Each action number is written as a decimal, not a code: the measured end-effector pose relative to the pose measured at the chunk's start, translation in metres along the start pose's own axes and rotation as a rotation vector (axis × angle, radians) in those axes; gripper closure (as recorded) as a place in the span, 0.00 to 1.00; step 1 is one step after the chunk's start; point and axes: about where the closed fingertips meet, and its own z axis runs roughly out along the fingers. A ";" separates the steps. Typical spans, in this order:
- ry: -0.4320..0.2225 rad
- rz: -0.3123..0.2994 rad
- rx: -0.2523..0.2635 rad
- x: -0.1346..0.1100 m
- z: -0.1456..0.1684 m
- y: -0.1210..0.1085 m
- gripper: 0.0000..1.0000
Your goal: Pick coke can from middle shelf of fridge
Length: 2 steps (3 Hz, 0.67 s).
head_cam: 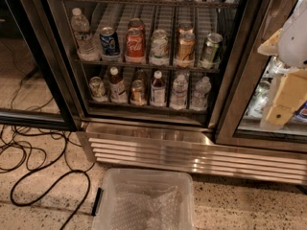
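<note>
A clear plastic bin (pixel 111 177) lined with bubble wrap sits at 6 o'clock on speckled floor (pixel 240 205), with black cables (pixel 29 157) looping at 8 o'clock. The cream, blocky gripper (pixel 284 102) hangs at 3 o'clock; it is fully open. Above the fridge (pixel 192 152)'s ribbed steel base, the red, white-scripted coke can (pixel 135 44) stands upright on the wire-grid middle shelf (pixel 144 64), around 11 o'clock, beside a blue Pepsi can (pixel 109 40).

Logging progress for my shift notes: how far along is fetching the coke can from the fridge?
Done: the fridge looks open in front of the middle shelf. In hand: no grasp yet; the end effector hangs far right, before the other glass door. Left: reach, grasp and withdraw the coke can, upright beside the Pepsi can.
</note>
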 end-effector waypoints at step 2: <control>-0.018 0.087 0.029 -0.003 0.021 0.007 0.00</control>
